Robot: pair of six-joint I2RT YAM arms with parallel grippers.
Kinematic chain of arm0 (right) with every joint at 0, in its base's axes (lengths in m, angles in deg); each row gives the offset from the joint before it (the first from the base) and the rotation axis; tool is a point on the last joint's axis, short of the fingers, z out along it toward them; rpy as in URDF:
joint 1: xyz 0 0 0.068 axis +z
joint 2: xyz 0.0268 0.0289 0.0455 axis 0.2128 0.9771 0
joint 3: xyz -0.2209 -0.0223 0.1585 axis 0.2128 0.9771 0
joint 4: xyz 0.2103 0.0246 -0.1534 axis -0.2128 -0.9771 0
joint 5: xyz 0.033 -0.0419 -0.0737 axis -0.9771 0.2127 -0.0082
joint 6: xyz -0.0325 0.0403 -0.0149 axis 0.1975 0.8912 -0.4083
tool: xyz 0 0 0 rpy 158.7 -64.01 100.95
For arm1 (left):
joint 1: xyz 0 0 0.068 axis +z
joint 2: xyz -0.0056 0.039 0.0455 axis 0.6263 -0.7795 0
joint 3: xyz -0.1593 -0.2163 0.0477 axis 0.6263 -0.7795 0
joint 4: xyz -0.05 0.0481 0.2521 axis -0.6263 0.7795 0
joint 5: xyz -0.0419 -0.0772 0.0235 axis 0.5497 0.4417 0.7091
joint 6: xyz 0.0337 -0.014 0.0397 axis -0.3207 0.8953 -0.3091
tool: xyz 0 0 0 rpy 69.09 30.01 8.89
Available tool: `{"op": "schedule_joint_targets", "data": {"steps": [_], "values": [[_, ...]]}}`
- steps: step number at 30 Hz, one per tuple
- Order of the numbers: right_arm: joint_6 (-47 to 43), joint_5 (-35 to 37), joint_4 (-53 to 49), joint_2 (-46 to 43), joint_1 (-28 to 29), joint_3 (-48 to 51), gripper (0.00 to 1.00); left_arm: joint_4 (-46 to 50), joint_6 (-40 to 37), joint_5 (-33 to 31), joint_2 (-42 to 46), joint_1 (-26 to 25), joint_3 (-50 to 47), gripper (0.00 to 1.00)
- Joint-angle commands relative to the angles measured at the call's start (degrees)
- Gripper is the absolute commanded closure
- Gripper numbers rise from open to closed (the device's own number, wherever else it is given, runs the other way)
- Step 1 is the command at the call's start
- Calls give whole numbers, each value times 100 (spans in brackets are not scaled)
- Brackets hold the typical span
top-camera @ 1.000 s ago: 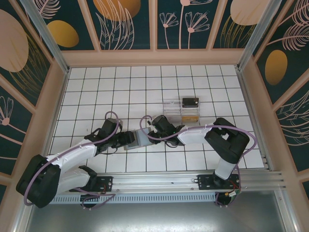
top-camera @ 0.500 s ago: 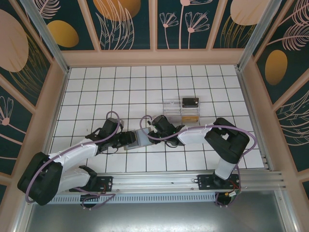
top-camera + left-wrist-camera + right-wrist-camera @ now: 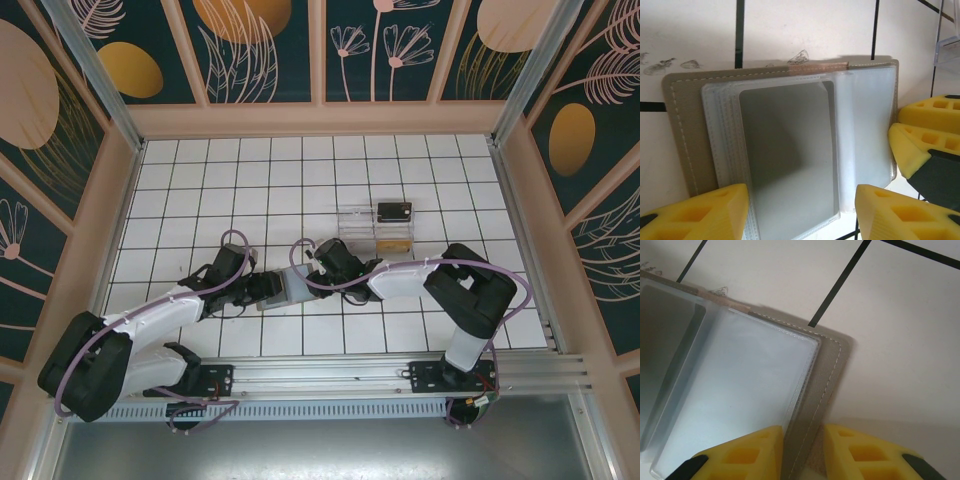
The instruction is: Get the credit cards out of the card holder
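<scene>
The card holder lies open on the tiled table between both grippers. Its grey-tan stitched cover frames a stack of translucent sleeves. My left gripper is open, its yellow fingers straddling the near end of the sleeves. My right gripper is part open around the holder's cover edge, and its yellow fingers show at the right of the left wrist view. In the top view the left gripper and right gripper meet at the holder. A black credit card and a tan-gold one sit at the clear tray.
The clear plastic tray stands just behind the right gripper, and its corner shows in the left wrist view. Wooden walls ring the tiled table. Dark smudges mark the tile beside the holder.
The left arm has shifted slightly to the right toward the holder. The right arm and its grip look the same.
</scene>
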Motion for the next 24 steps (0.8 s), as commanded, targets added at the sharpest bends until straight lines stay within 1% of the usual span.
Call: {"op": "schedule_joint_targets", "data": {"steps": [1,8,12,17,24], "values": [[69,-33,-330,299,59,70,70,-395,54,288,-33,-18,-21,40],[69,-20,-349,295,58,77,70,-588,112,449,-173,-19,-4,39],[84,-10,-345,284,59,100,70,-316,44,273,-16,-17,25,39],[77,-36,-323,313,58,86,70,342,-59,-280,333,-15,77,39],[68,-49,-327,334,58,61,70,175,-31,-165,123,-17,31,39]]}}
